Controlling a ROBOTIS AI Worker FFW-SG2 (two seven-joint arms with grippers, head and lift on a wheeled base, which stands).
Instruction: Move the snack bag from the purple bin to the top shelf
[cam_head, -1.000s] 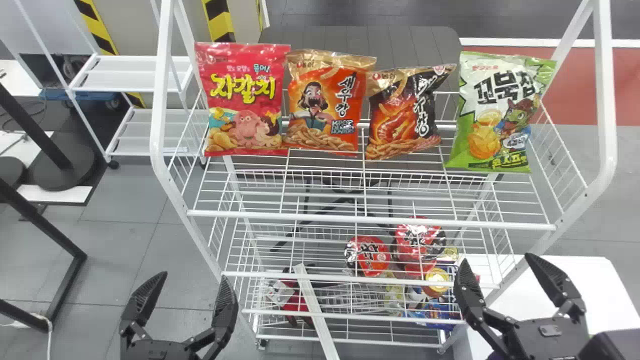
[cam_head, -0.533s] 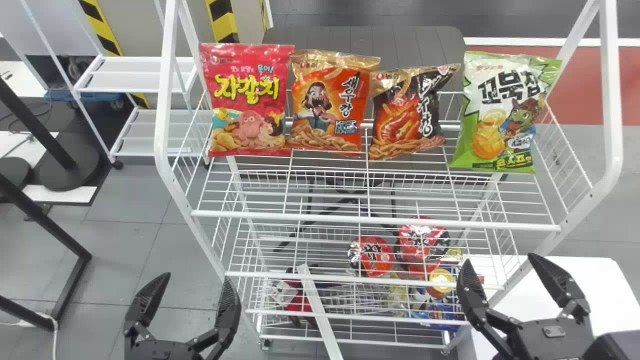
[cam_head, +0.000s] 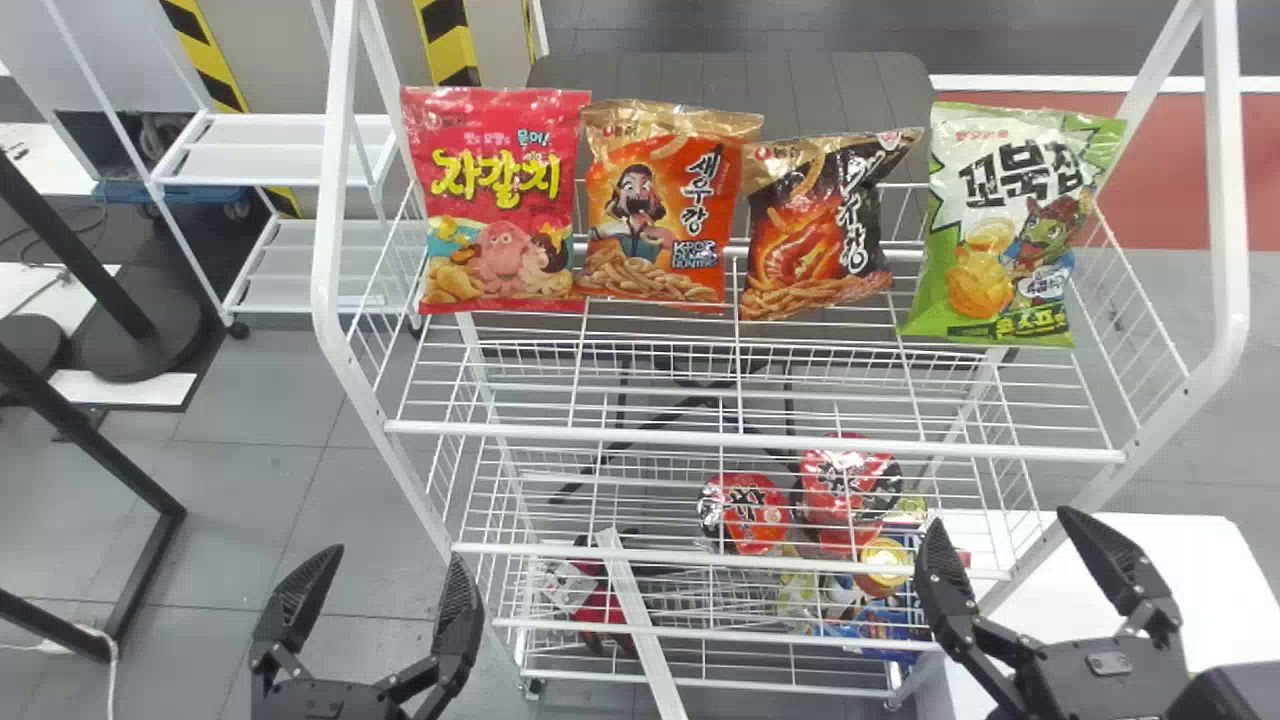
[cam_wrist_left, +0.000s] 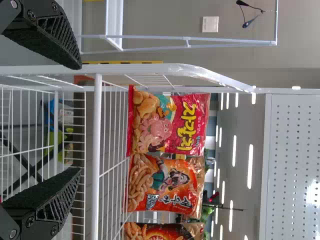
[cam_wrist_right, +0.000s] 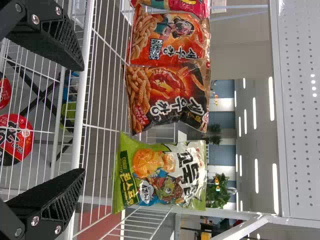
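In the head view my left gripper (cam_head: 392, 562) is open before the rack's lower left, and my right gripper (cam_head: 1003, 522) is open before its lower right. On the top shelf (cam_head: 760, 437) a red snack bag (cam_head: 495, 200), an orange one (cam_head: 655, 205), a black-and-orange one (cam_head: 818, 230) and a green one (cam_head: 1010, 230) stand in a row. The left wrist view has my left gripper (cam_wrist_left: 77, 119) with its fingers apart, the red bag (cam_wrist_left: 170, 122) beyond. Nothing is between the fingers of my right gripper (cam_wrist_right: 80, 120); the green bag (cam_wrist_right: 162, 175) stands farther off.
Red-lidded cups (cam_head: 745, 512) and other packages lie on the lower wire shelves. A white strip (cam_head: 640, 625) slants down in front of the rack. To the right is a white table (cam_head: 1200, 580); a black-framed stand (cam_head: 90, 450) is at the left.
The rack and bags appear slightly farther right in the head view, and both grippers have shifted slightly the same way. Both stay open.
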